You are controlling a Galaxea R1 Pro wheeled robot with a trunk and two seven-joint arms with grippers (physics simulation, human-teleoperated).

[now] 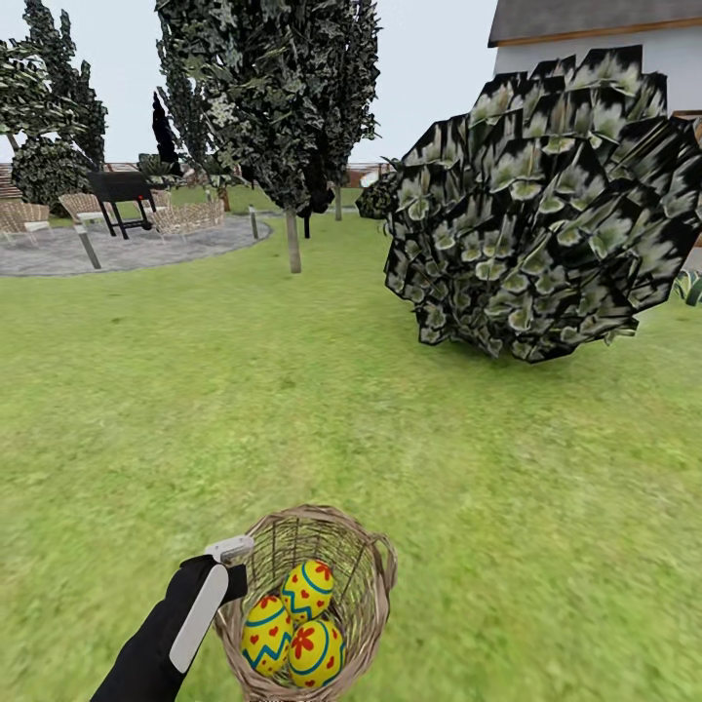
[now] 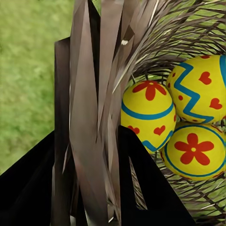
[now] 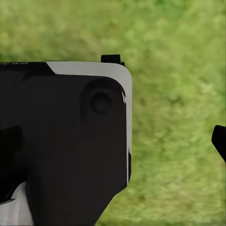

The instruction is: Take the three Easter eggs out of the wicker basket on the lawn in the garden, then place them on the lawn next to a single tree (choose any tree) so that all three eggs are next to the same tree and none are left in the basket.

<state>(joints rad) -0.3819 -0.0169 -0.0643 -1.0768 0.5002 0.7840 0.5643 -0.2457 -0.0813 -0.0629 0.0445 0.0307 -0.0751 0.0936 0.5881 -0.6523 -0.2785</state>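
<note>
So far nothing is done: all three Easter eggs lie inside the wicker basket held above the lawn, my left pincer clamped on the basket's rim, the tree well beyond it.

Head high; left wrist basket-close.

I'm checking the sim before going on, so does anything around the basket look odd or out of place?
Yes. In the left wrist view the wicker basket wall runs straight between the left gripper's dark fingers, its strands seeming to pass through them. The three Easter eggs sit together inside, none spilled on the lawn.
</note>
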